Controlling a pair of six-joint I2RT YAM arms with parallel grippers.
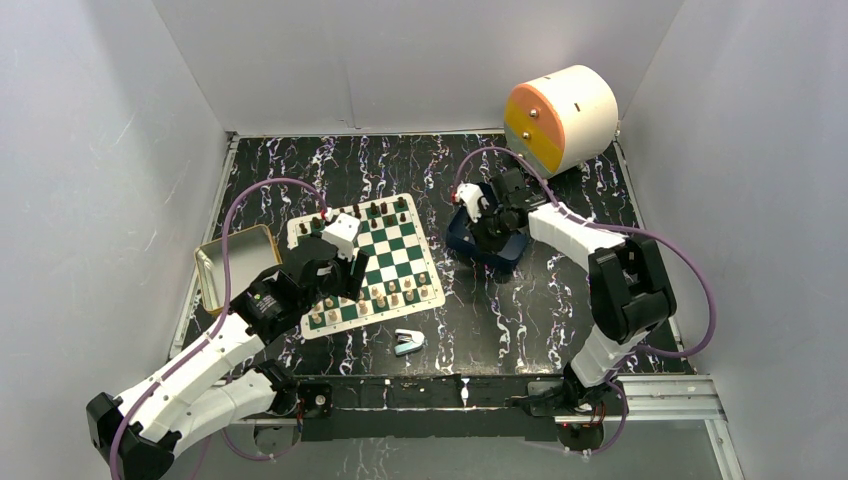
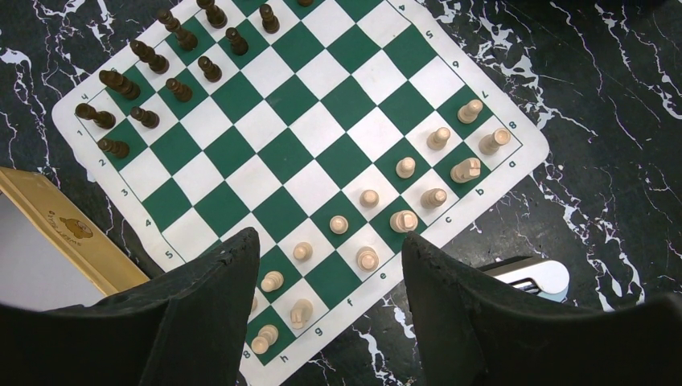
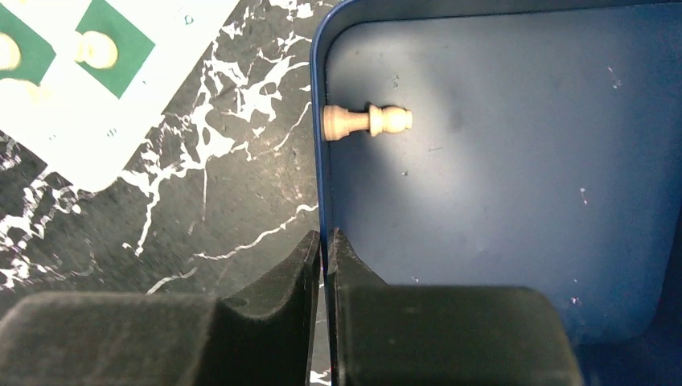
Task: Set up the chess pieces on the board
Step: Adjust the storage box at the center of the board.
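right gripper (image 3: 323, 241) pinching the blue tray (image 3: 499, 201)

the right gripper is squeezing its jaws almost together on a side wall of the blue tray, where one light bishop (image 3: 367, 121) is lying on its side. the left gripper (image 2: 328, 245) is hovering wide open, holding nothing, above the board (image 2: 297, 153); the chess pieces (image 2: 406, 167) are standing along two opposite edges.

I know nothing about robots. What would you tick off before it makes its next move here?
1. Right claw gripping the wall of the blue tray: ok, pinched shut on it.
2. Tray emptied: not ok, one light bishop lies on its side inside.
3. Left claw free: ok, open and empty above the board.
4. All pieces on the board upright: cannot tell, the left claw hides some.
5. Stapler off the squares: ok, it lies beside the board.
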